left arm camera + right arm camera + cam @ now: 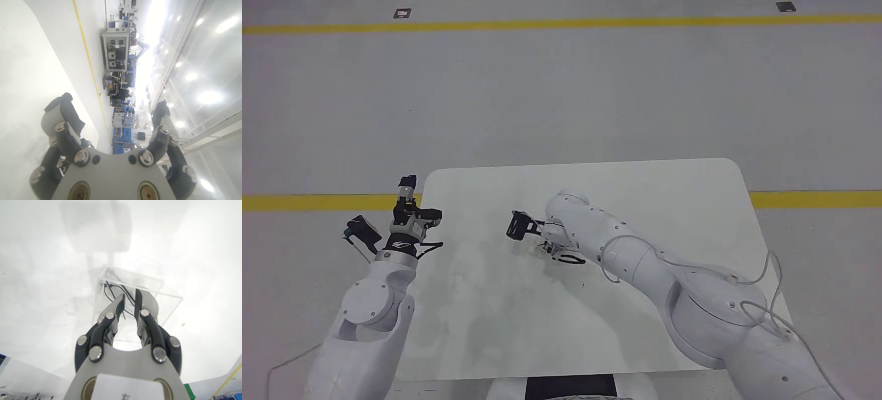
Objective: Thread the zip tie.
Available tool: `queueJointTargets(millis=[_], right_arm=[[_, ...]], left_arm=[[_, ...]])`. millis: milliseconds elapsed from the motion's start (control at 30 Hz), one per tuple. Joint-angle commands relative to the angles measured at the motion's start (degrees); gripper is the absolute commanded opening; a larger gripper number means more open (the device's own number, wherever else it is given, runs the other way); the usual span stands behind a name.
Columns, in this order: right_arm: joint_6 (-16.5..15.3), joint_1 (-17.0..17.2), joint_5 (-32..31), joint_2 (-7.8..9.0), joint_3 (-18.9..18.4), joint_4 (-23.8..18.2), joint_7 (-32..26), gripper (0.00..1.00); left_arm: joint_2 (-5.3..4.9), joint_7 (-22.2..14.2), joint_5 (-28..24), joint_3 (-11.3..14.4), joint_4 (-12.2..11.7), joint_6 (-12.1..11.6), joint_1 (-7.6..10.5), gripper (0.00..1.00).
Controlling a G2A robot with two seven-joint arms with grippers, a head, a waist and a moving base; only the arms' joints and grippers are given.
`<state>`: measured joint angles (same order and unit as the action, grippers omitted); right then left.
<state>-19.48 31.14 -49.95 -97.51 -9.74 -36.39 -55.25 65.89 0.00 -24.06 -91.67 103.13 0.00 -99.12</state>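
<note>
Table (662, 200) edge borders the wide-apart left hand (113, 101); right hand (130, 296), slightly apart, inside clear box (151, 283).

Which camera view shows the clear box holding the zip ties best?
The right wrist view: the clear box sits close, its walls and the black zip ties inside plain, with the right gripper open over it. In the top view the right arm covers that spot. The left wrist view faces past the table into the room.
</note>
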Motion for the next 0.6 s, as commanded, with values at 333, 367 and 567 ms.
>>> queueJointTargets(millis=[333, 367, 567], right_arm=[[0.00, -0.23, 0.41, -0.78, 0.00, 0.85, -1.43, 0.00], [0.00, -0.35, 0.43, -0.81, 0.00, 0.79, -1.57, 0.00], [0.00, -1.38, 0.92, -0.67, 0.00, 0.18, -2.30, 0.00]], left_arm=[[0.00, 0.00, 0.00, 0.00, 0.00, 0.00, 0.00, 1.00], [0.00, 0.00, 0.00, 0.00, 0.00, 0.00, 0.00, 1.00], [0.00, 0.00, 0.00, 0.00, 0.00, 0.00, 0.00, 1.00]])
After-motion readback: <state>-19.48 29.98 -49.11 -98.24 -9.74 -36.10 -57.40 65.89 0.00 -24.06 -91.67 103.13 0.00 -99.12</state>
